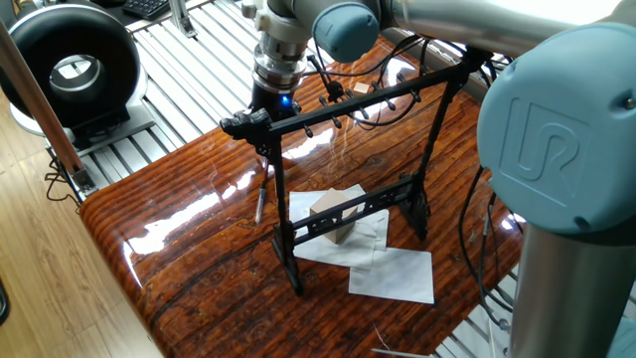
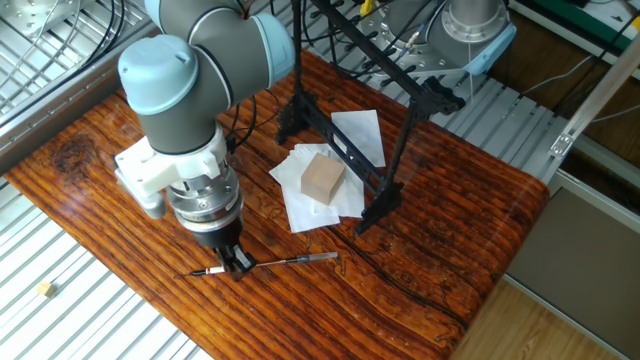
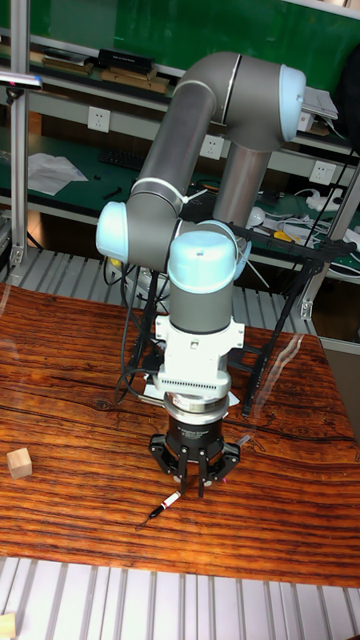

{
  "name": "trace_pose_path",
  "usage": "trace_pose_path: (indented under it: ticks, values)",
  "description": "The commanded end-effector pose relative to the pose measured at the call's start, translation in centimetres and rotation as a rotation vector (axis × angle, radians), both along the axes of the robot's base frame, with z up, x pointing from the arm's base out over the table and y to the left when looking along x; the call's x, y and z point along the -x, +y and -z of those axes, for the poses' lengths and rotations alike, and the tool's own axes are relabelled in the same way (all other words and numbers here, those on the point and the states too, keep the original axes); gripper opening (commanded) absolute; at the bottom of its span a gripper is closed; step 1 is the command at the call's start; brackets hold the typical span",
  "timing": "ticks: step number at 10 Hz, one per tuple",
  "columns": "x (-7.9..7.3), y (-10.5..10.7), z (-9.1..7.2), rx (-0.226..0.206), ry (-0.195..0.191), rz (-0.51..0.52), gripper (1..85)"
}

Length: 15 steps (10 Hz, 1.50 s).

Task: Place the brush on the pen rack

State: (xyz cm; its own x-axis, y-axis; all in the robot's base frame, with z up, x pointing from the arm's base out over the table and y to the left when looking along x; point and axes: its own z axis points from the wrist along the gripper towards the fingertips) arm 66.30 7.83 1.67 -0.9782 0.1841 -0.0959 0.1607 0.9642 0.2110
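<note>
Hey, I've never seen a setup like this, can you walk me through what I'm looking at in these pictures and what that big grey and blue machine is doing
The grey and blue machine is a robot arm with jointed sections, ending in a two-finger gripper. All three pictures show one moment, taken by fixed cameras on different sides of the wooden table; the tall one faces the arm head-on.

On the table stands a black pen rack, a frame with pegs along its top bar. Beneath it lie white paper sheets with a small wooden block on them. Another little block sits near the table's edge.

The gripper is lowered over a thin brush lying flat on the wood, with its fingers on either side of the shaft. Whether they already pinch it I cannot tell; the brush is not yet lifted.
</note>
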Motion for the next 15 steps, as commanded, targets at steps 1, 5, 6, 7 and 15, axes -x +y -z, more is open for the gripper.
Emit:
trace_pose_path:
  ticks: [1,5,6,7,15]
  values:
    - [-0.4,0.1,-0.3,-0.01,-0.009,0.001,28.3]
    - [-0.3,-0.1,-0.2,-0.001,-0.009,-0.016,29.0]
    - [-0.1,-0.3,-0.2,0.006,-0.001,-0.024,29.3]
    - [0.2,-0.7,-0.2,0.024,0.008,-0.036,29.3]
    - [0.3,-1.8,0.0,0.076,0.013,-0.081,29.3]
